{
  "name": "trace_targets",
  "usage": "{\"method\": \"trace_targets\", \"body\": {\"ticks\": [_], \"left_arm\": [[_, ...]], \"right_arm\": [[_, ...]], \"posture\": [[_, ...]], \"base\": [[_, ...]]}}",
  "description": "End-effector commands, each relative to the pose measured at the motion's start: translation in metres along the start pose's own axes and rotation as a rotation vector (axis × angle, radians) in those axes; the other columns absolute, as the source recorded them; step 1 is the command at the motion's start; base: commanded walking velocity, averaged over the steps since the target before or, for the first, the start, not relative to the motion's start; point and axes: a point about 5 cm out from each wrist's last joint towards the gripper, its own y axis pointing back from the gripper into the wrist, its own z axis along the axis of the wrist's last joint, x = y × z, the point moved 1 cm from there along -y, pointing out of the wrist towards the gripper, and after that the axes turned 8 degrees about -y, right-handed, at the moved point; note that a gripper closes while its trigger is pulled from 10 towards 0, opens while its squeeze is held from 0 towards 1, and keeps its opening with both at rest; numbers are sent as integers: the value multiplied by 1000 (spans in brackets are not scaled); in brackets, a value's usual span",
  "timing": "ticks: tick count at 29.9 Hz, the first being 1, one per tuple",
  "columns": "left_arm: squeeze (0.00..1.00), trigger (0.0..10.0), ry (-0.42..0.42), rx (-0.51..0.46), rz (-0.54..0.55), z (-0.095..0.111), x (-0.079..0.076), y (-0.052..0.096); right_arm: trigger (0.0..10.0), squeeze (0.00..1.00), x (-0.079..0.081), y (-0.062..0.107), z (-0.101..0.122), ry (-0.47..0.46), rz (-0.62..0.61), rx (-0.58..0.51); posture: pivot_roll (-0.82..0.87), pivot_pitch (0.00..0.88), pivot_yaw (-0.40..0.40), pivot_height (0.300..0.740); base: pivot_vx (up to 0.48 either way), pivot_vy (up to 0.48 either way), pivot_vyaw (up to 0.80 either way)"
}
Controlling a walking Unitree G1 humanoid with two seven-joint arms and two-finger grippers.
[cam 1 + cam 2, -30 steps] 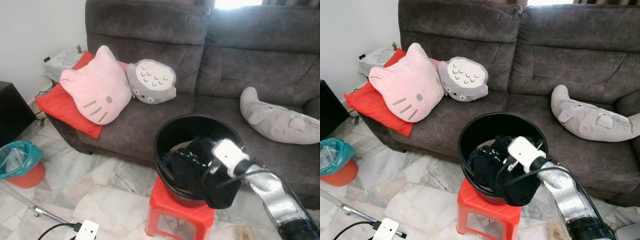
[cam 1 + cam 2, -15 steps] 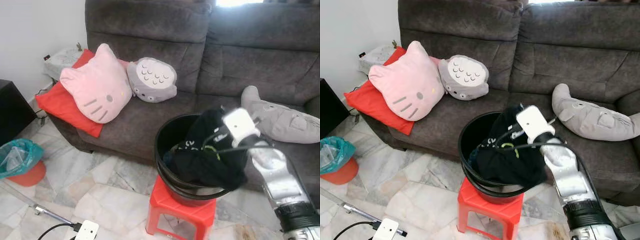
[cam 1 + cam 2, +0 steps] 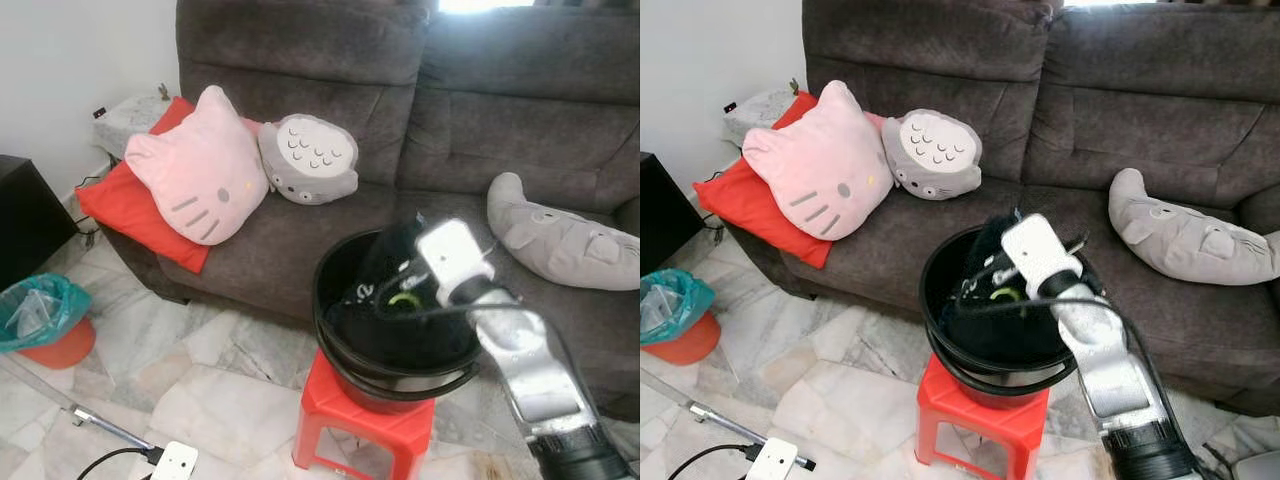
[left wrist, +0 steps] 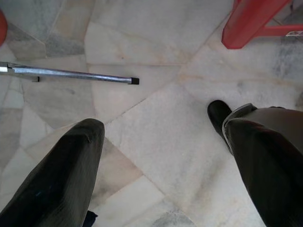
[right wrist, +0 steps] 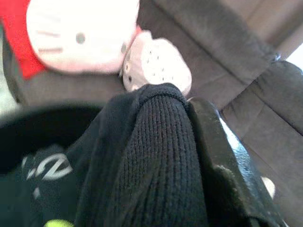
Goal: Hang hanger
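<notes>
Lifted since a second ago, the right gripper holds its jaws clamped on a black garment — raised half out of the black bucket on the red stool. Left gripper hangs over marble floor, jaws wide.

In the lower middle of the head view a bucket sits on a stool, with the sofa behind it. My right gripper is over the bucket, seemingly closed on a garment that drapes into it. Two cushions lie upper left, a plush at right. A bin stands lower left.
</notes>
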Motion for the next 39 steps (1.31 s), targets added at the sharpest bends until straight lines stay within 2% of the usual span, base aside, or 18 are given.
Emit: {"method": "trace_targets", "body": {"ticks": [1,4,6,7,11,18,25,39], "left_arm": [[0,10000,0,10,-14,-2,-4,0],[0,10000,3,-1,-16,0,-5,0],[0,10000,3,-3,-16,1,-5,0],[0,10000,2,-5,-17,2,-6,0],[0,10000,19,-23,-15,5,-6,-1],[0,10000,24,-35,-6,5,-1,0],[0,10000,26,-35,-9,3,-2,0],[0,10000,24,-22,-13,-1,-2,1]], "right_arm": [[10000,0,-4,-1,8,48,0,-9],[10000,0,-13,-4,12,-42,-73,-19],[10000,0,-14,-5,13,-66,-86,-23],[10000,0,-19,-9,15,-100,-140,-20],[10000,0,-17,-17,17,-129,-194,-9],[10000,0,-17,-20,21,-160,-223,-26],[10000,0,-17,-19,16,-187,-241,-10],[10000,0,-20,-20,19,-178,-264,-22]], "posture": [[-139,0,35,740],[-135,0,32,740],[-132,0,32,740],[-126,0,33,740],[-113,0,39,740],[-112,0,52,740],[-101,0,52,740],[-108,0,55,740]], "base": [[0,0,0],[0,0,0],[0,0,0],[0,0,0],[0,0,0],[-250,0,0],[-311,0,0],[-310,0,0]]}}
